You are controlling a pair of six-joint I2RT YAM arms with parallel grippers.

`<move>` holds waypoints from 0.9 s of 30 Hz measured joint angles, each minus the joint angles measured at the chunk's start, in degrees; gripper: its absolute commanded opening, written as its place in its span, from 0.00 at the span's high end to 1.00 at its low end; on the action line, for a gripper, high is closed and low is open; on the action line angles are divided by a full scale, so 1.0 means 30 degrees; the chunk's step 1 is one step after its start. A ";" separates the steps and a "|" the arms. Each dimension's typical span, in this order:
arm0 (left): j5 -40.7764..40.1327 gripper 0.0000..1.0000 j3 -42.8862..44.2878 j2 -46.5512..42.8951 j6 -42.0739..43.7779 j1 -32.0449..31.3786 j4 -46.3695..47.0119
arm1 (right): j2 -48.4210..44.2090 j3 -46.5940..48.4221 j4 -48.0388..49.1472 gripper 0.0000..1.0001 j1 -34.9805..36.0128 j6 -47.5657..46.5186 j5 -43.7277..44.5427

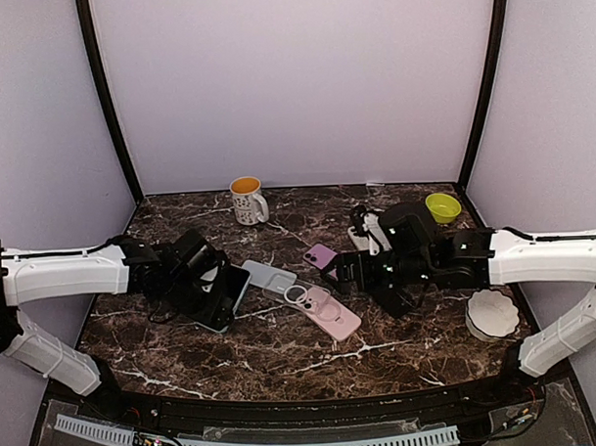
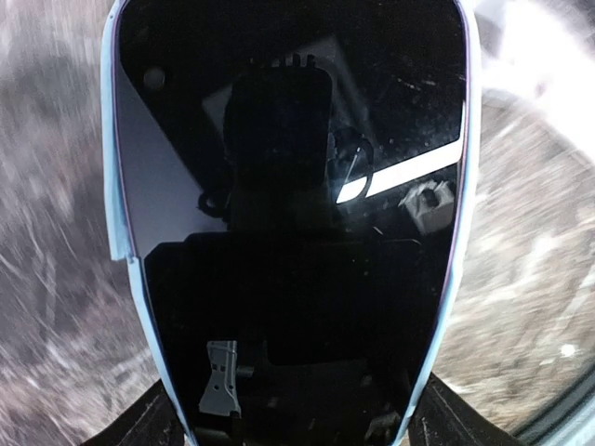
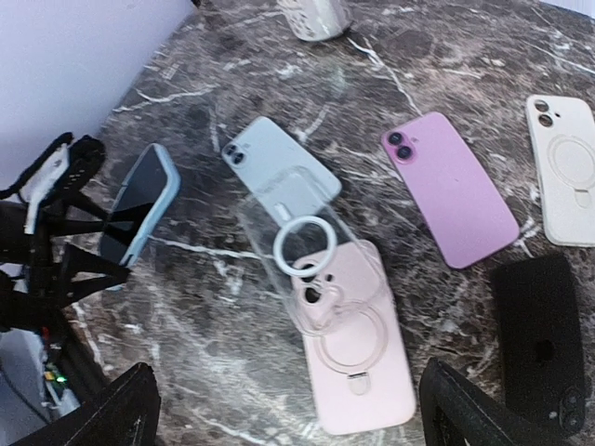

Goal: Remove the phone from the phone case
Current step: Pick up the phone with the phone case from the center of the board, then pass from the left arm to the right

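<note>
- Clamped across its width in the left gripper (image 2: 293, 420): a glossy black-screened phone (image 2: 288, 186), not yet out of its pale blue, round-cornered case (image 2: 112, 177).
- Pressed to both long sides of the case rim: dark fingers (image 2: 153, 423), with mirror-smooth glass filling the left wrist view and reflecting a dark silhouette.
- From the right wrist view, phone and case held just above the table, only slightly tilted, at the left side of the dark brown, white-veined marble-look tabletop (image 1: 283, 356), screen turned up toward the left gripper.
- Spread wide and holding nothing: the right gripper (image 3: 288, 395), above the scatter at the centre.
- Flat beneath it: a pale blue phone (image 3: 279, 158), twin lenses up; overlapping its lower end, a clear glossy case with a white ring (image 3: 302, 246); under that case's other end, a matte pink case with an embossed circle (image 3: 363, 372).
- Just to the right, apart from the pile: a satin lilac phone (image 3: 451, 190), face down, and a cream case with a moulded ring (image 3: 562, 163).
- Near the right finger: a matte black slab (image 3: 539, 339), phone or case, cannot tell which.
- Along the back edge: a white speckled ceramic mug with an orange interior (image 1: 246, 200) and a small lime-green bowl (image 1: 441, 207).
- At the right, nearer the front: a white dish with a scalloped rim (image 1: 492, 312).
</note>
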 measured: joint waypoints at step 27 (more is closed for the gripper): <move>0.0466 0.37 0.3759 -0.2361 0.7861 -0.2448 0.3679 | 0.3942 0.5588 0.2827 0.29 -0.0342 0.5901 -0.5654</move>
